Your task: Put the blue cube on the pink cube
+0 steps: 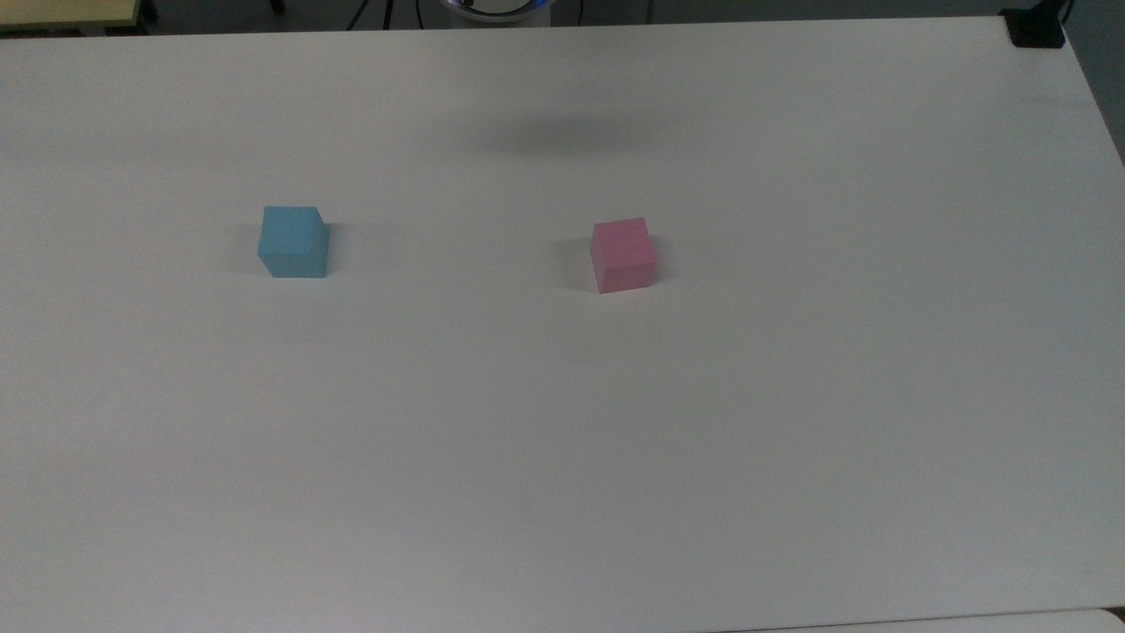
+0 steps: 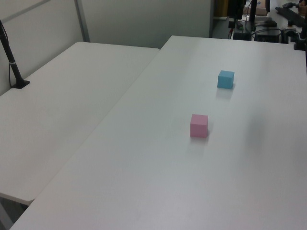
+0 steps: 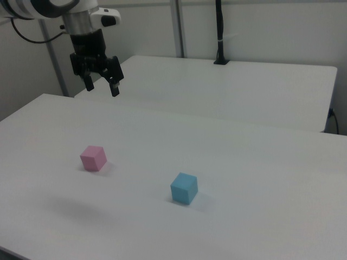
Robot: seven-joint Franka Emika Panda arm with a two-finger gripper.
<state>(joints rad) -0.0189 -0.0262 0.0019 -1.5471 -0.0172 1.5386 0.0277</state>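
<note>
Jaws (image 3: 101, 86): hanging high above the desk (image 3: 244, 179) at the right view's upper left, pointing down, the two black fingers (image 3: 115, 85) standing spread apart with open air between them and gripping nothing.

Pink cube (image 3: 93, 157): sitting flat on the desk, well below the jaws and almost straight beneath them in the right view, slightly nearer the camera, touching nothing but the desk. In the top view the pink cube (image 1: 623, 255) is lying near the middle of the desk; in the left view the pink cube (image 2: 199, 125) is sitting nearer the camera than its partner.

Blue cube (image 3: 184, 188): resting flat on the desk, well below the jaws and off toward the right view's right, farther from the jaws than the pink cube is. The two cubes are standing well apart, bare desk between them. In the top view the blue cube (image 1: 293, 242) is lying toward the top view's left of the pink one; in the left view the blue cube (image 2: 226, 79) is sitting behind it.

Second desk (image 3: 227, 89): standing behind, carrying a black post (image 3: 219, 32) at its far edge.
</note>
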